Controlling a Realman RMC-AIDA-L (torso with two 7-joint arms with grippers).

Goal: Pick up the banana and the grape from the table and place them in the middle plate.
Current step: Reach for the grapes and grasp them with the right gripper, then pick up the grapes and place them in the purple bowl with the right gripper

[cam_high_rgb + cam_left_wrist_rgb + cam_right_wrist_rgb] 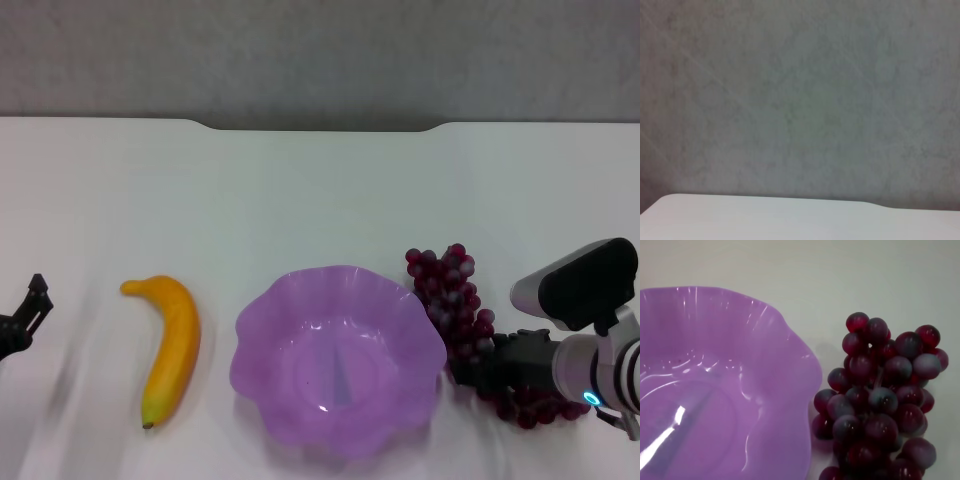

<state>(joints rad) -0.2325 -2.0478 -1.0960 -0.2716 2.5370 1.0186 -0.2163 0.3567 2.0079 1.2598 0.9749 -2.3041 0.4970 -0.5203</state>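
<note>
Head view: right gripper [470, 368] at long dark red-purple grape bunch [455, 300]; grip unclear. Likely lumpy, floppy; take mid-cluster. Left gripper [30, 310] parked.

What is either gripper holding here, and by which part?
Cannot be told for the right gripper: it sits at the grape bunch's near end, which still lies on the table. The left gripper holds nothing.

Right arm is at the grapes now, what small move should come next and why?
Probably close the right gripper on the grape bunch: it sits low at the bunch's near end, the bunch lies on the table, and the middle plate beside it holds nothing.
</note>
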